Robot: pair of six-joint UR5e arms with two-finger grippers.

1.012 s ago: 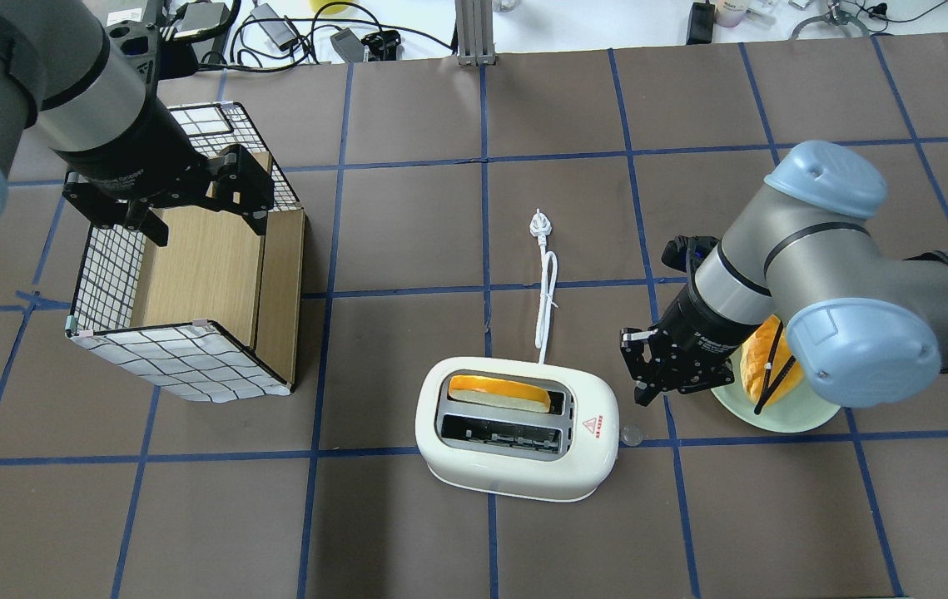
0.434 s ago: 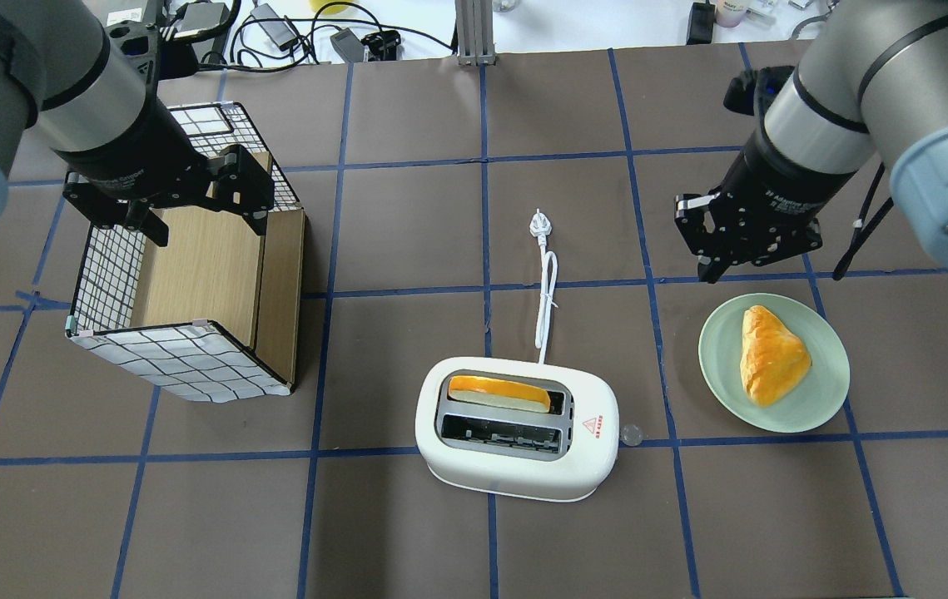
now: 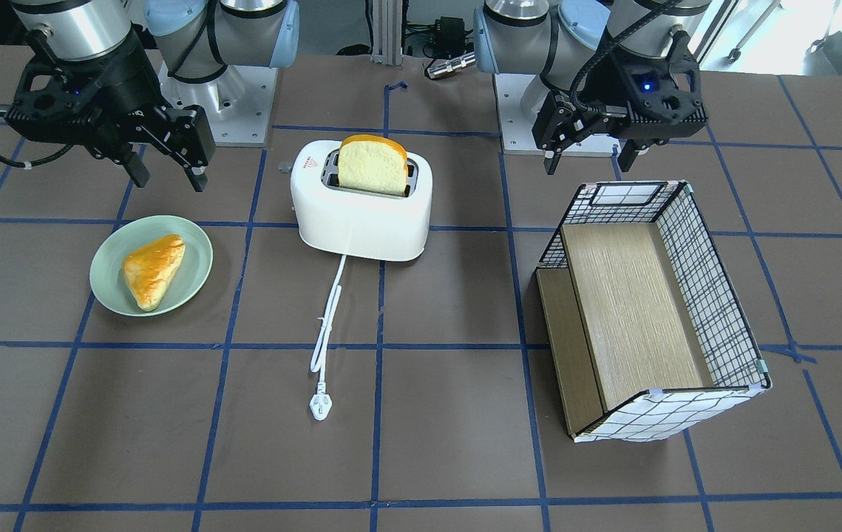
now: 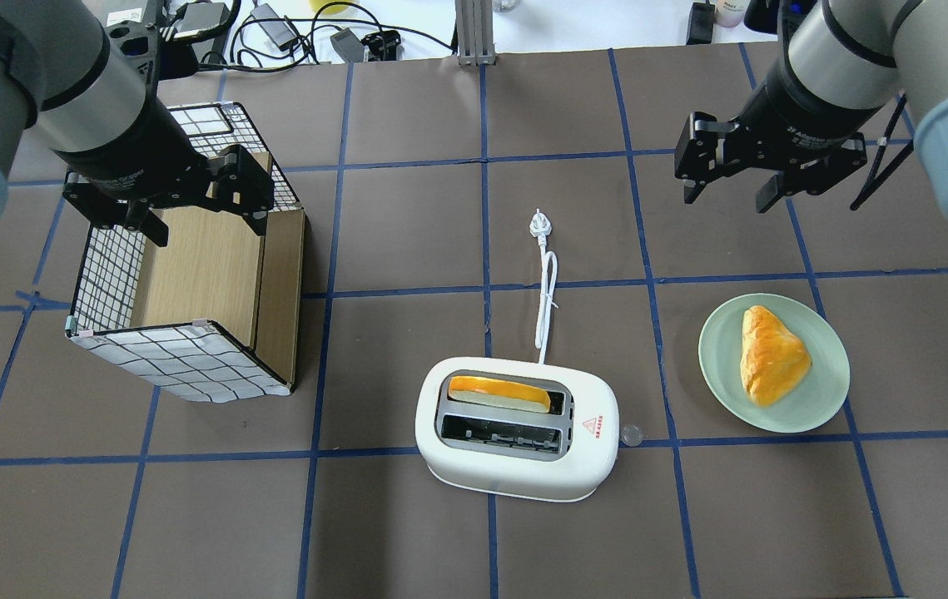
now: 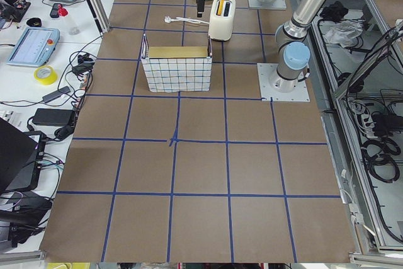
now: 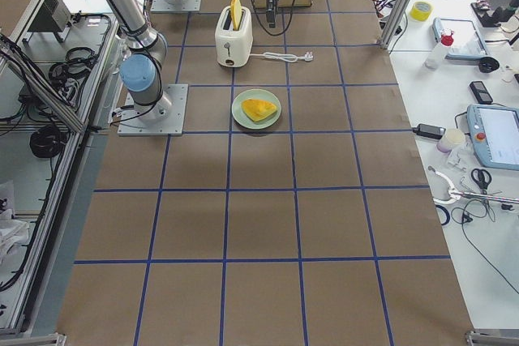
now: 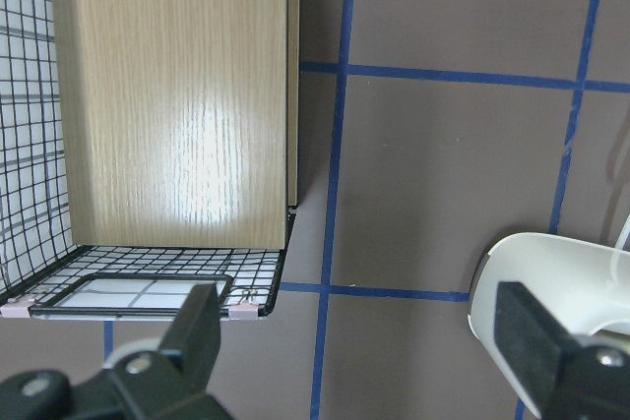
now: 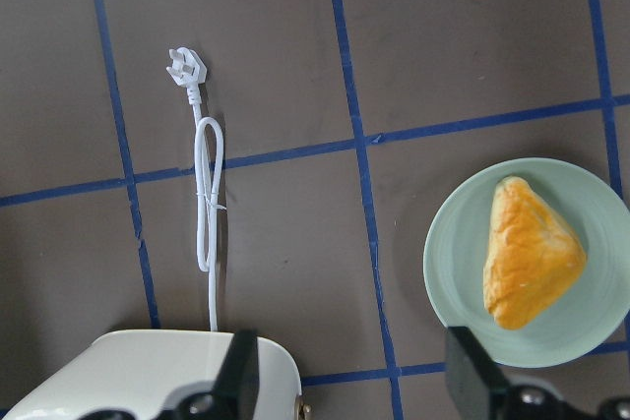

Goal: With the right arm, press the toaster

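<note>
- Near the robot-side edge, midway along, stands the toaster [image 4: 517, 428], a bread slice [image 4: 498, 393] in one slot.
- Right gripper [image 4: 726, 198] hangs toward the far right corner, jaws wide, empty.
- Left gripper [image 4: 205, 225] gapes wide above the basket [image 4: 182, 358].

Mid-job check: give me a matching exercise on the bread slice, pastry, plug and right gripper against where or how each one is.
1 bread slice
2 pastry
3 plug
4 right gripper

A on the green plate
B open, up above the table
C in a slot of the toaster
D lying flat on the table

Pairs: 1-C, 2-A, 3-D, 4-B
</note>
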